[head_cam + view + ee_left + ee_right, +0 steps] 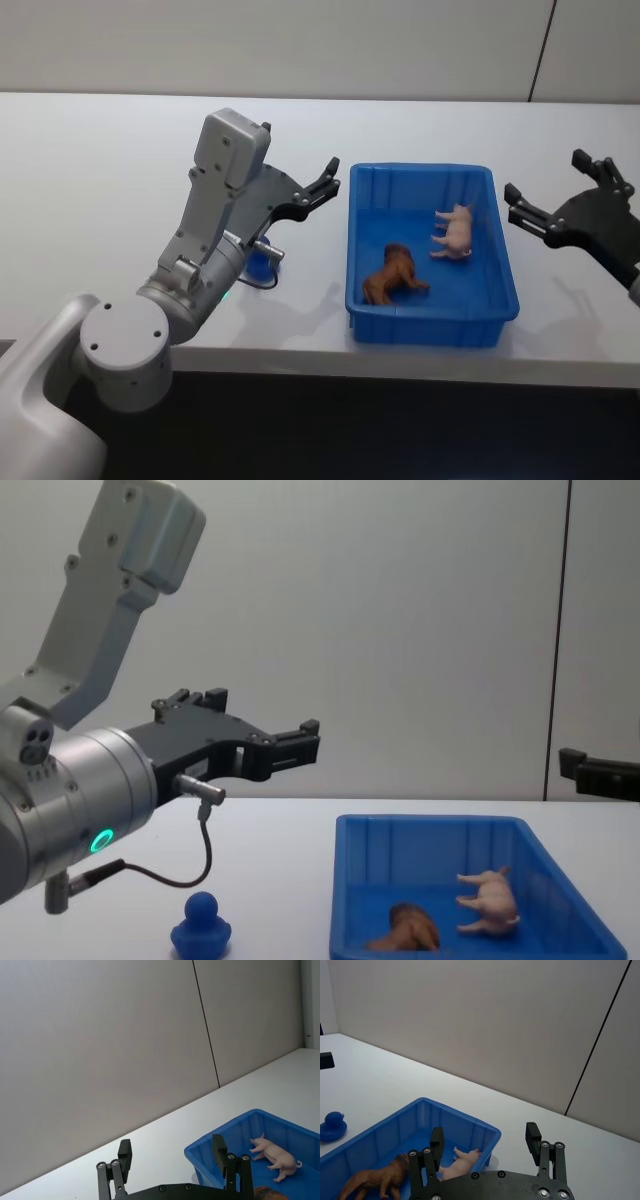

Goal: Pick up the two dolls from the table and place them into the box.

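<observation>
Both dolls lie inside the blue box [430,328] on the white table [100,200]. The brown doll [393,276], a four-legged figure, is near the box's front left. The pale pink doll [455,232] lies toward the back right. My left gripper [328,182] hovers open and empty just left of the box's back left corner. My right gripper [516,207] hangs open and empty to the right of the box. In the chest view the brown doll [405,930] and pink doll [488,900] rest on the box floor, with the left gripper [308,742] above and to the left.
A small blue duck toy [262,262] stands on the table left of the box, under my left arm, with the arm's cable looping beside it. A grey wall runs behind the table. The table's front edge lies just before the box.
</observation>
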Controlling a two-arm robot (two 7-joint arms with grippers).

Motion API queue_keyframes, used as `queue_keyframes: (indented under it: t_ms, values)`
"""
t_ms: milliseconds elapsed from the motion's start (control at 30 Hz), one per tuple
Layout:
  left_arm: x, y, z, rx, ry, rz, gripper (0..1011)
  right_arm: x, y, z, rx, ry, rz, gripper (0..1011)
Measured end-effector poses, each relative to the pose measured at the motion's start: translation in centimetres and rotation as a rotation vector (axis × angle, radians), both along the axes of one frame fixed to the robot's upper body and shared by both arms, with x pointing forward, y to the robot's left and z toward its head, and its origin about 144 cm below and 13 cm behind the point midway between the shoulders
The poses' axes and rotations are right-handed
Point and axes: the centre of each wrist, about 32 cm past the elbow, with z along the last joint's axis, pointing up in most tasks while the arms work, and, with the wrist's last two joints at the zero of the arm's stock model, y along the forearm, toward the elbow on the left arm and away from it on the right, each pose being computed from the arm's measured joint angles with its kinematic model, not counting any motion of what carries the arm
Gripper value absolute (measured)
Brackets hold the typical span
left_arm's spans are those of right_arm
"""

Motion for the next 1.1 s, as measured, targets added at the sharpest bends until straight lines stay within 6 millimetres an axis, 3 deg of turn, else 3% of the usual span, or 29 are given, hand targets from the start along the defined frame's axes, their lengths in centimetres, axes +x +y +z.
queue_keyframes:
  t_ms: [633,1100]
  values:
    - [-0.6,1.9,-0.8,0.027,0.077,0.029,1001,-0.5,-0.9,-0.2,0.002,0.001,-0.011,1001]
    - [1.0,3.8,-3.4,0.008,0.17,-0.038,1001,-0.5,-1.0,-0.2,0.002,0.001,-0.013,1001]
